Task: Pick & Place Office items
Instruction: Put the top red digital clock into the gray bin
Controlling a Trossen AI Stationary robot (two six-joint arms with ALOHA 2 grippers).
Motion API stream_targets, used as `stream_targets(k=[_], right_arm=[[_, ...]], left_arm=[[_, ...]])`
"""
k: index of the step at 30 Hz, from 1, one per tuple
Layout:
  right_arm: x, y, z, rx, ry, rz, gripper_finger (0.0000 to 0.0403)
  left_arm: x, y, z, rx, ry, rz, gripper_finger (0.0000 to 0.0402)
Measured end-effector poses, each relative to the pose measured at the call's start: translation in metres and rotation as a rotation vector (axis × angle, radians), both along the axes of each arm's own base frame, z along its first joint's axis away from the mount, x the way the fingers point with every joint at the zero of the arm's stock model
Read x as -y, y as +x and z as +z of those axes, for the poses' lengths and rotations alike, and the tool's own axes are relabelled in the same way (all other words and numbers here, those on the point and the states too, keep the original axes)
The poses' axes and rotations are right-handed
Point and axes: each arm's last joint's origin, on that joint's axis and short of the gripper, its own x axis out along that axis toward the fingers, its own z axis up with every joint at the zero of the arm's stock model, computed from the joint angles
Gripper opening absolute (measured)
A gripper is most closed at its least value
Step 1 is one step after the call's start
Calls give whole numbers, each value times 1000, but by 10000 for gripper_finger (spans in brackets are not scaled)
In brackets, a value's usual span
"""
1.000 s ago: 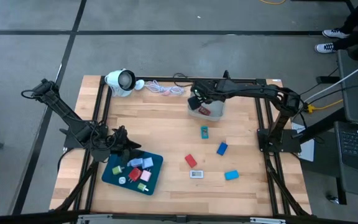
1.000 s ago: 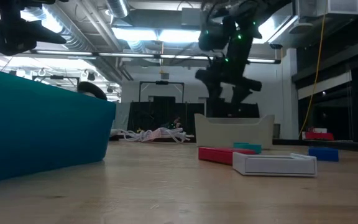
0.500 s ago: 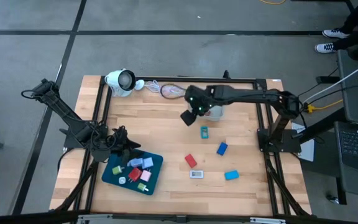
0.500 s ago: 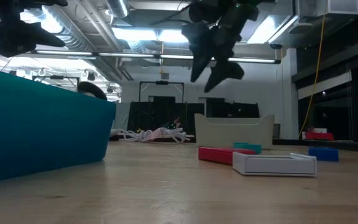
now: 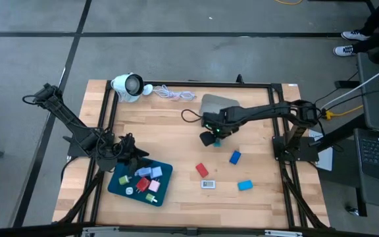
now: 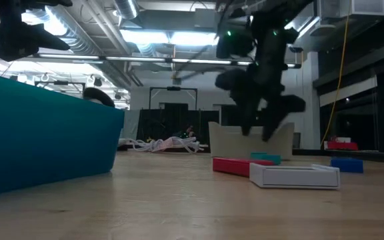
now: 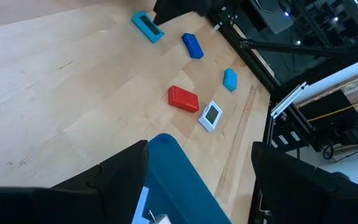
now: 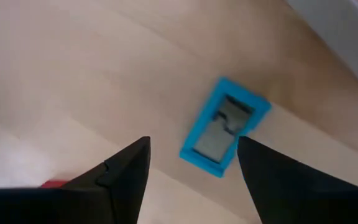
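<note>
My right gripper (image 5: pixel 209 137) is open and hangs fingers-down just above a light blue frame-shaped piece (image 8: pixel 224 134) that lies flat on the table, touching nothing. In the low view the gripper (image 6: pixel 259 133) stands in front of the grey bin (image 6: pixel 251 140). A red piece (image 5: pixel 202 170), a white piece (image 5: pixel 208 184), a blue piece (image 5: pixel 235 157) and a light blue piece (image 5: pixel 245 185) lie loose on the wood. Several more pieces (image 5: pixel 147 179) sit in the teal tray (image 5: pixel 120 185). My left gripper (image 5: pixel 129 150) waits open above the tray's far left corner.
The grey bin (image 5: pixel 219 104) stands near the table's far edge behind the right arm. A white round device with a dark lens (image 5: pixel 127 85) and its coiled cord (image 5: pixel 173 94) lie at the far left. Bare wood stretches between the tray and the loose pieces.
My right gripper has left its place over the grey bin and come toward the near edge and down. It now hangs over the light blue frame piece. The left arm and the pieces have kept still.
</note>
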Motion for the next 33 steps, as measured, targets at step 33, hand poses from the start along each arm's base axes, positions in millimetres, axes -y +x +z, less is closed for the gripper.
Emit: stream_targets(k=[33], right_arm=[[1, -11, -30, -20, 20, -245, 245]], left_arm=[[1, 0, 0, -9, -21, -17, 281]])
